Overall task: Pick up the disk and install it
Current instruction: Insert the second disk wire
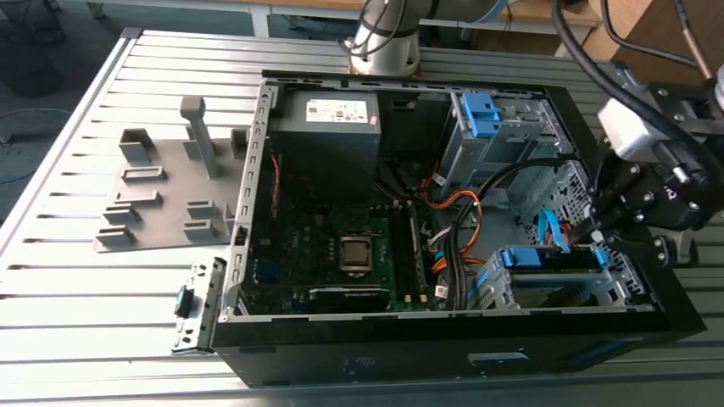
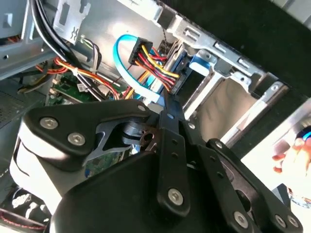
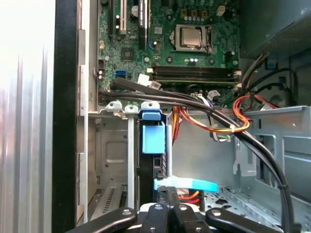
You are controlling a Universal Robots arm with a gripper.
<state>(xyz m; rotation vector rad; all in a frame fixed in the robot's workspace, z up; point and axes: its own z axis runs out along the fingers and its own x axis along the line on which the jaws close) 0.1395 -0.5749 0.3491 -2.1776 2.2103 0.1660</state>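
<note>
Where it stands edgewise in the cage (image 3: 111, 145), the disk (image 3: 153, 139) shows blue bracket; pincer (image 3: 167, 191) pressed together.

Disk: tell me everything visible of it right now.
The disk looks to stand on edge inside the silver drive cage, in a corner of the open case. Its narrow side shows: a blue plastic bracket with a tab, and a dark body. The gripper hangs at its near end, beside a light blue cable; contact cannot be told.

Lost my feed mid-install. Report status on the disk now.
Gripper down at the drive cage, close to the disk. Disk standing in a cage slot. Light-blue cable crossing beside the gripper.
</note>
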